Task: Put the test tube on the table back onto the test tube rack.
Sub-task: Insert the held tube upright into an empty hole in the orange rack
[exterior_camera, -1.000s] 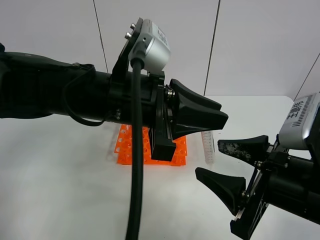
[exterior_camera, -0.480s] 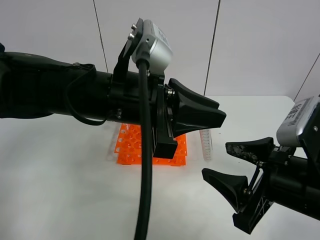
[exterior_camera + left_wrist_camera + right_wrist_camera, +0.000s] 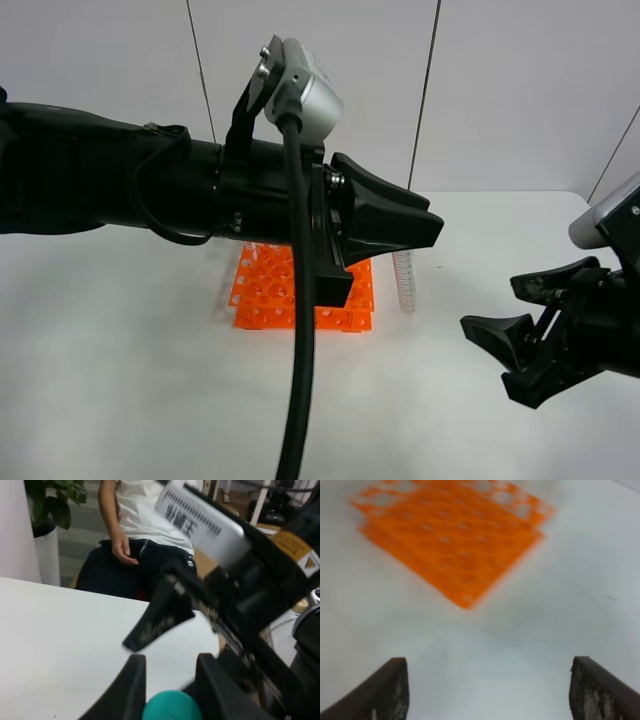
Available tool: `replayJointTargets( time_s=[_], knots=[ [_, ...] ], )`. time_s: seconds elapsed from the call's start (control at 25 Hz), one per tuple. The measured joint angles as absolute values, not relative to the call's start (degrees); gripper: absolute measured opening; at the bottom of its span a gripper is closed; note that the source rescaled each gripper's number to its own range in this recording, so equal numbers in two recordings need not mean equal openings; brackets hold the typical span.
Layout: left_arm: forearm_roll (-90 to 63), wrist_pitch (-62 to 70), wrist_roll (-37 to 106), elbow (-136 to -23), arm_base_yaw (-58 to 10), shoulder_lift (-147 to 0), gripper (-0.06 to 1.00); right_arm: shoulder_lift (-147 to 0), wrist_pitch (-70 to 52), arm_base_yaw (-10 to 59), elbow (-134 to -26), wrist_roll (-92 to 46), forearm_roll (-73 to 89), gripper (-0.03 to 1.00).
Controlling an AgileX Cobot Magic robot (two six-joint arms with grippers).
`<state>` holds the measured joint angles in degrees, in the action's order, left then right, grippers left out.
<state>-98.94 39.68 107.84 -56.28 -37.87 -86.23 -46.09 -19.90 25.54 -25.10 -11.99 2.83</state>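
My left gripper (image 3: pixel 405 228) is shut on the test tube (image 3: pixel 403 282), which hangs tip-down above the white table (image 3: pixel 120 380), just right of the orange test tube rack (image 3: pixel 262 292). In the left wrist view its teal cap (image 3: pixel 172 708) sits between my fingers (image 3: pixel 131 690). My right gripper (image 3: pixel 490 305) is open and empty, low at the right, apart from the tube. The right wrist view shows the rack (image 3: pixel 455 535), blurred, ahead of the open right gripper (image 3: pixel 490 680).
My left arm (image 3: pixel 120 190) and its cable (image 3: pixel 300 380) cover the back of the rack. A faint clear tube (image 3: pixel 221 290) stands at the rack's left side. A seated person (image 3: pixel 142 540) and a plant (image 3: pixel 50 505) lie beyond the table edge.
My right gripper has drawn back to the right, away from the tube. My left gripper with the tube has shifted slightly left, toward the rack.
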Motion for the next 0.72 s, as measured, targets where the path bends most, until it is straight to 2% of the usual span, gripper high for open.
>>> replayJointTargets(
  time_s=[0.2,0.4,0.6,0.72],
  knots=[
    [-99.0,40.0,107.8,-56.3,-37.7,-86.2,0.0,-46.1,-24.2,15.1,-28.1,-5.2,-6.3,0.88],
    [-99.0,40.0,107.8,-56.3,-37.7,-86.2,0.0,-46.1,-25.1,5.8,-28.9,0.0,-7.5,0.85],
    [-99.0,41.7,107.8,-56.3,-37.7,-86.2,0.0,-46.1,-28.0,2.8,-29.1,3.4,-5.8,0.85],
    [-99.0,42.6,107.8,-56.3,-37.7,-86.2,0.0,-46.4,-37.5,2.8,-30.8,4.6,-4.3,0.85]
  ],
)
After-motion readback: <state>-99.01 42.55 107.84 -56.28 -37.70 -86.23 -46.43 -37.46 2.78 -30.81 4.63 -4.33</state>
